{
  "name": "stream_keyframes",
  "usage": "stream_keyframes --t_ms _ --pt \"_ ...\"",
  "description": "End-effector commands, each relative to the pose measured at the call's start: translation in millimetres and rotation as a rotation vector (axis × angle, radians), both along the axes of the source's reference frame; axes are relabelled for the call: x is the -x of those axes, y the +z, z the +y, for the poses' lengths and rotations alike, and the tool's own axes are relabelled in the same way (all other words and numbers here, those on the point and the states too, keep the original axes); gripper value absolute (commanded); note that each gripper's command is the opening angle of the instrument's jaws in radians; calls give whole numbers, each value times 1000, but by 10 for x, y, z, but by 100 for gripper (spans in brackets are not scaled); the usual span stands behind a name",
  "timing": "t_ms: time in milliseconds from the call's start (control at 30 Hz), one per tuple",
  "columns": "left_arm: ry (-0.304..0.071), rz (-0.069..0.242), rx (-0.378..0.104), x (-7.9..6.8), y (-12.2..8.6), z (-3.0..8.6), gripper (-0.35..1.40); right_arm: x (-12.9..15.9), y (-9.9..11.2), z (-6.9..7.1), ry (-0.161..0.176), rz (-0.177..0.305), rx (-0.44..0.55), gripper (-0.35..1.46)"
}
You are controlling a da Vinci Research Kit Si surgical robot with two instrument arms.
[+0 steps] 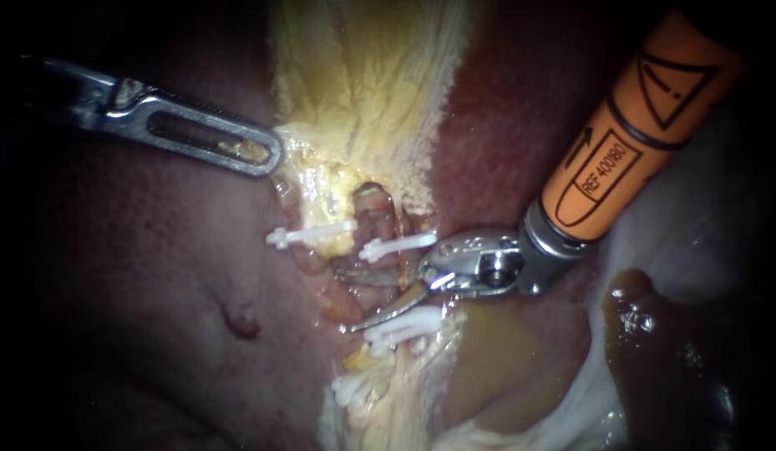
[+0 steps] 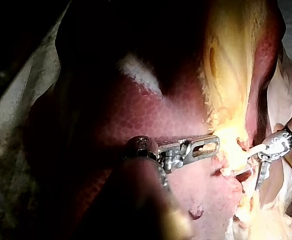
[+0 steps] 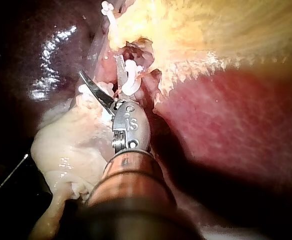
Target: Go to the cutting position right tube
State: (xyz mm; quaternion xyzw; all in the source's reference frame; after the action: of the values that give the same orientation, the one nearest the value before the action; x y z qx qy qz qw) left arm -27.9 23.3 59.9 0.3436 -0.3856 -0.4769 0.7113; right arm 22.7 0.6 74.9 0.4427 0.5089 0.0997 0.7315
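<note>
My biggest worry is the liver (image 1: 154,276), which spreads left of the upper clip (image 1: 398,245) and behind the whole site. The blade tips of my right instrument (image 1: 346,299) reach past the tube toward it, so pushing deeper could nick it.

Next is the yellow tissue (image 1: 362,75) above the upper clip. My left instrument (image 1: 271,157) comes in up and left of that clip, its jaws closed on the tissue's edge as far as I can judge. If that hold slips, the tension goes and the tube sags out of line.

The right tube (image 1: 376,217) runs down past the upper clip. Just below the clip it lies between my right instrument's jaws, two thin blades spread apart and gripping nothing. Angled badly, they would cut slantwise or catch only part of the tube.

The tightest hazard is the clips. The lower clips (image 1: 404,326) sit below the upper clip, touching or almost touching the lower blade, and a blade closing on one could dislodge it. The left clip (image 1: 311,235), left of the upper clip, sits near the blade tips and crowds that side.
</note>
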Motion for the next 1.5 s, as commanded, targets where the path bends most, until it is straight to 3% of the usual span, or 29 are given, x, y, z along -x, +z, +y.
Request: stream_keyframes --t_ms 33,200,467,1233,1500 --pt "0 0 0 0 0 0 -35 0 -2 0 -2 16 10 131" --pt "0 0 0 0 0 0 -35 -3 -6 1 -4 58 22 130" --pt "0 0 0 0 0 0 -35 -9 -10 -1 -44 91 35 128" --pt "-1 0 1 2 1 0 -35 -31 -7 -2 -33 87 38 128" --pt "0 0 1 1 1 0 -35 -32 -19 -6 -35 95 32 131"
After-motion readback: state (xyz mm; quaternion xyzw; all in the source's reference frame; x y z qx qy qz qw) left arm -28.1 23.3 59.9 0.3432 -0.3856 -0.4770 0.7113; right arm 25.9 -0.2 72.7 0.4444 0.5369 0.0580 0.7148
